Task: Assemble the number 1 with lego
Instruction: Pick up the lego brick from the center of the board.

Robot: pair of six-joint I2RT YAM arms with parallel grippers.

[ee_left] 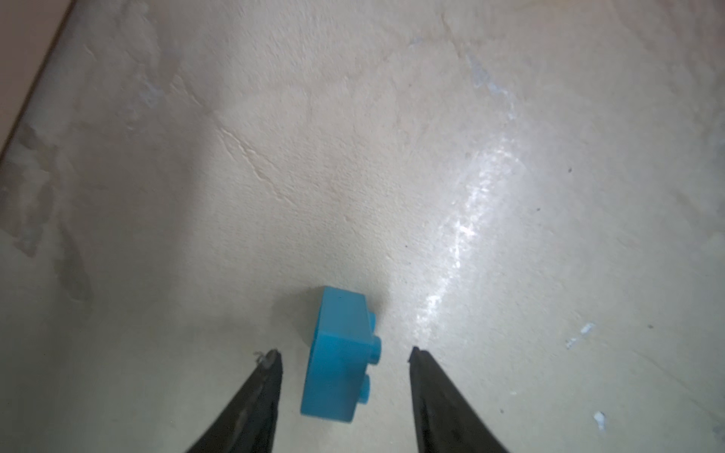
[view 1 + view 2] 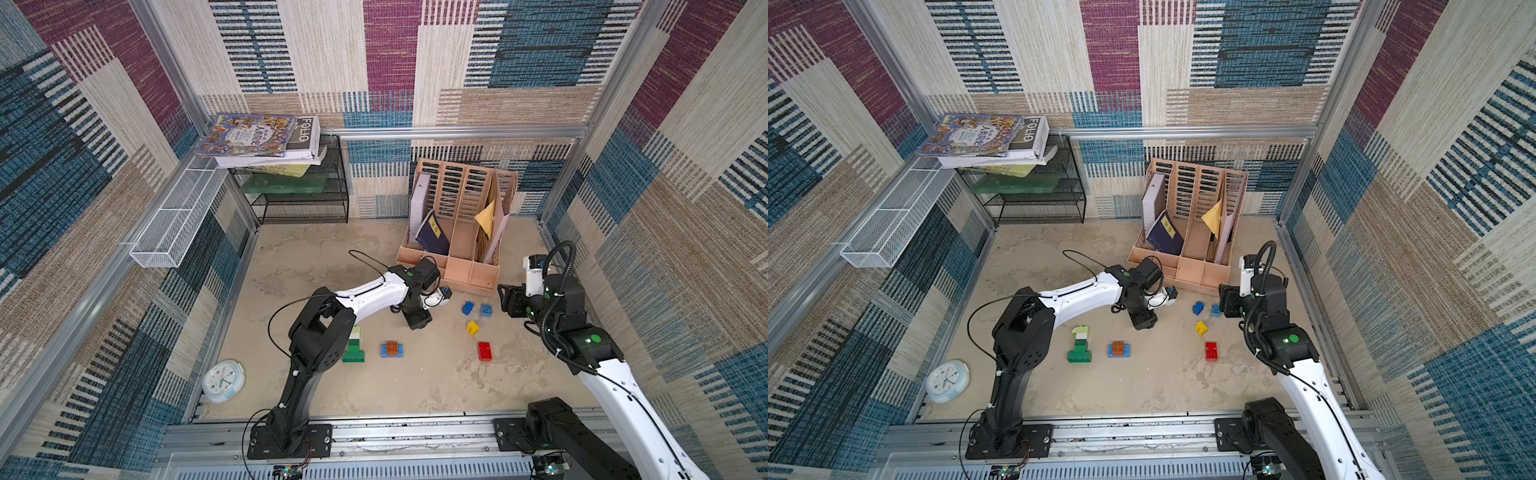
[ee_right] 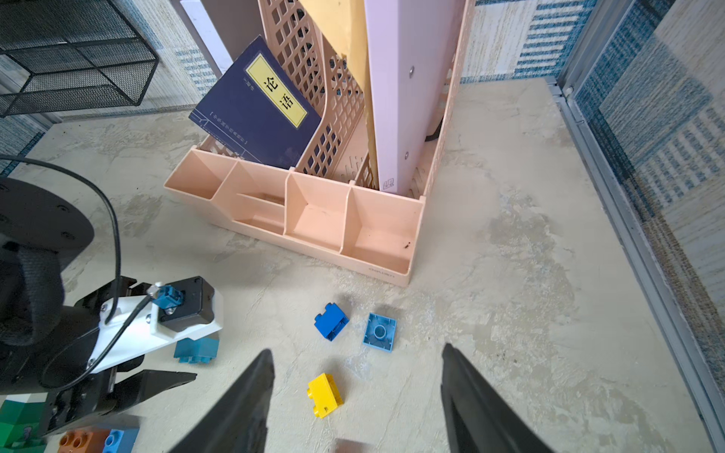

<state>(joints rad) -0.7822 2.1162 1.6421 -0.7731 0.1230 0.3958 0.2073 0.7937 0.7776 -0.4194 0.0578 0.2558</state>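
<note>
Left tool (image 1: 344,352) points down at the table (image 1: 353,157), its jaws partly open on either side of a teal lego brick (image 1: 337,361). That brick lies on its side at lower centre of the left wrist view and touches neither finger. Both top views hide it under the tool. Right tool (image 3: 357,349) stands wide and empty; a yellow brick (image 3: 325,395) lies on the table, seen between its fingers. In a top view the left arm (image 2: 320,336) covers part of the green, lime and cream stack (image 2: 354,353) at lower centre. The table is scuffed, mottled beige. The walls (image 2: 83,166) are woven panels of blue, maroon and tan.
</note>
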